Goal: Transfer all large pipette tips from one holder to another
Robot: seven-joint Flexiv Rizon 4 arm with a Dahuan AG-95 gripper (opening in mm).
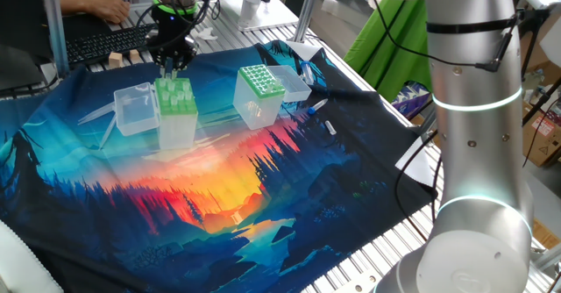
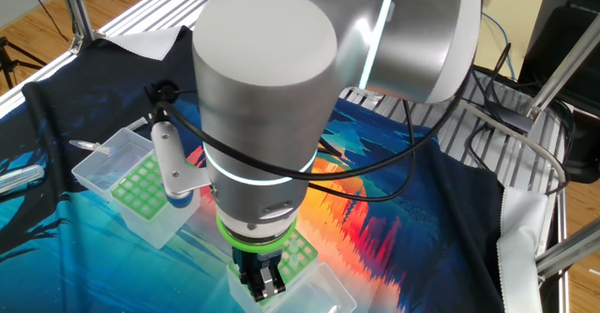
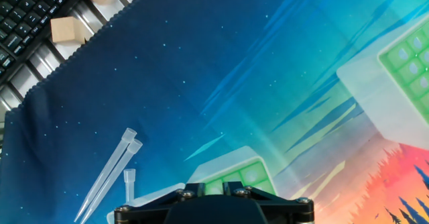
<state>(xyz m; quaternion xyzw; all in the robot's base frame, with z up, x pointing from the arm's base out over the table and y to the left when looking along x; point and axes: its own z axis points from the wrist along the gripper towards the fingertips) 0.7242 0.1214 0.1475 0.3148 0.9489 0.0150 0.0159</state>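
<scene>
One fixed view watches me from across the table, my arm's base (image 1: 478, 153) looming near right. The other looks down close over my wrist (image 2: 262, 135). My hand view stares downward; all share the green-topped holder (image 1: 175, 100).

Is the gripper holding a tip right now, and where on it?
Cannot be told: the gripper sits right over the light-green holder, but no view shows anything between its jaws.

The big silver arm reaches out over the counter, wrist turned straight down, its black pincer (image 1: 174, 62) hanging with fingers drawn fairly near together.
</scene>
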